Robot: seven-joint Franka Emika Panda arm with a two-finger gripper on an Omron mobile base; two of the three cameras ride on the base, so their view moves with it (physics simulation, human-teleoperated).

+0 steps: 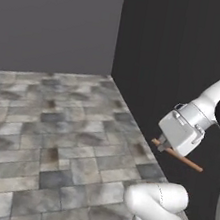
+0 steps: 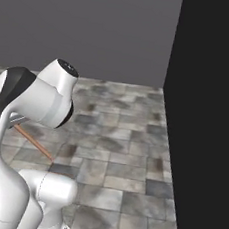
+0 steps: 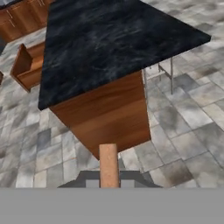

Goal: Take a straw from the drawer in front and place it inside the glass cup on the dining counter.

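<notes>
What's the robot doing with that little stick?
The robot's gripper is shut on the straw, a thin reddish-brown stick, and holds it up above the tiled floor. The camera on its hand looks down at the dining counter, with the open drawer off to one side. I can't make out the cup from here.
</notes>
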